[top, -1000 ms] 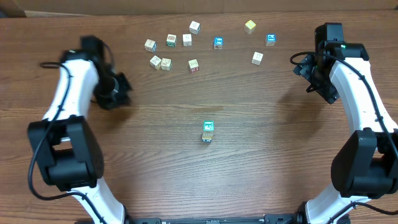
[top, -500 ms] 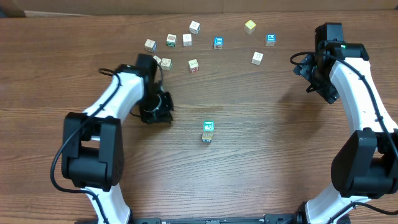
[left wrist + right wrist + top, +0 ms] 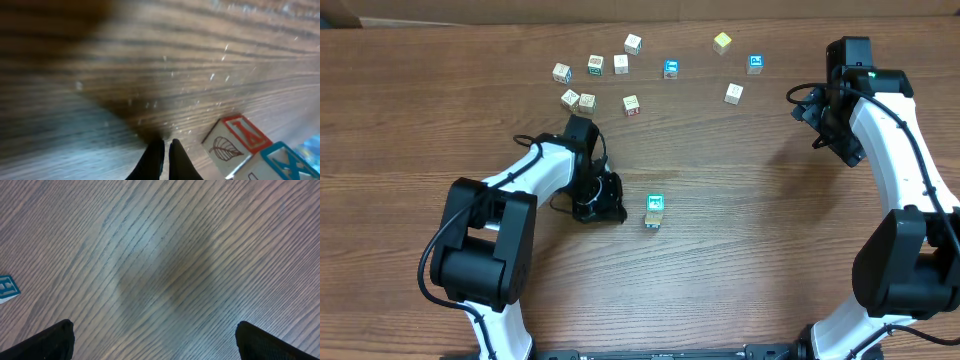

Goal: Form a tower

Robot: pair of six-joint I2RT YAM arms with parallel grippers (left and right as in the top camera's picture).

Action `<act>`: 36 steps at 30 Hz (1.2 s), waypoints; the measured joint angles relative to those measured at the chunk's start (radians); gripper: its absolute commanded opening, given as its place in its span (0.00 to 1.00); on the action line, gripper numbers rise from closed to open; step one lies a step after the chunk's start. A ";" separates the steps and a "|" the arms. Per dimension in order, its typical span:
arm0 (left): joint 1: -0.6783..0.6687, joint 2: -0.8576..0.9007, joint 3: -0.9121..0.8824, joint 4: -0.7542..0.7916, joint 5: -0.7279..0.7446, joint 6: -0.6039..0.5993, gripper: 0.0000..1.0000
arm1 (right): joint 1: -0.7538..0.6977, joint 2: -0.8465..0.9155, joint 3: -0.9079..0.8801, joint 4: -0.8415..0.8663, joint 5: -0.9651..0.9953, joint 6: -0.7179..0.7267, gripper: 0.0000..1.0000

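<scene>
While the left gripper (image 3: 600,203) hovers, jaws clenched empty, at nine o'clock of the tower (image 3: 655,211), centre of the desk (image 3: 740,290), the right gripper (image 3: 842,143) waits at two o'clock, jaws released. Between placements, it seems; next, move the shut left gripper right, up to the tower.

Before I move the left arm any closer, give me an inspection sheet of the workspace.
surface: wooden table, wood grain, no spills seen.
job's things: tower upright mid-table, cyan-green on top.
clutter: loose cubes scattered at the far side, apart from the tower.
grippers: left gripper shut, empty, low beside the tower, not touching; right gripper open, empty, away at the right.
cables: black cable looping at the right arm's wrist.
surroundings: tan board past the far edge.
</scene>
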 measured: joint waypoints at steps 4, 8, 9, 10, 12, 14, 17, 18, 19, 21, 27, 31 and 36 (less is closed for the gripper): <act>-0.006 0.000 -0.008 0.008 0.019 -0.012 0.04 | 0.000 0.000 0.000 0.000 0.000 0.000 1.00; -0.026 0.000 -0.011 0.018 0.026 -0.026 0.04 | 0.000 0.000 0.000 0.000 0.000 0.000 1.00; -0.032 0.000 -0.011 0.023 0.027 -0.031 0.04 | 0.000 0.000 0.000 0.000 0.000 0.000 1.00; -0.037 0.000 -0.011 0.026 0.027 -0.035 0.04 | 0.000 0.000 0.000 0.000 0.000 0.000 1.00; -0.047 0.000 -0.011 0.030 0.027 -0.049 0.04 | 0.000 0.000 0.000 0.000 0.000 0.000 1.00; -0.054 0.000 -0.011 0.031 0.027 -0.054 0.04 | 0.000 0.000 0.000 0.000 0.000 0.000 1.00; -0.058 0.000 -0.011 0.031 0.029 -0.061 0.04 | 0.000 0.000 0.000 0.000 0.000 0.000 1.00; -0.058 0.000 -0.011 0.032 0.032 -0.065 0.04 | 0.000 0.000 0.000 0.000 0.000 0.000 1.00; -0.058 0.000 -0.011 0.033 0.039 -0.069 0.04 | 0.000 0.000 0.000 0.000 0.000 0.000 1.00; -0.058 0.000 -0.011 0.033 0.052 -0.073 0.04 | 0.000 0.000 0.000 0.000 0.000 0.000 1.00; -0.060 0.000 -0.012 0.033 0.076 -0.076 0.04 | 0.000 0.000 0.000 0.000 0.000 0.000 1.00; -0.060 0.000 -0.012 0.033 0.076 -0.079 0.04 | 0.000 0.000 0.000 0.000 0.000 0.000 1.00; -0.060 0.000 -0.012 0.033 0.076 -0.079 0.04 | 0.000 0.000 0.000 0.000 0.000 0.000 1.00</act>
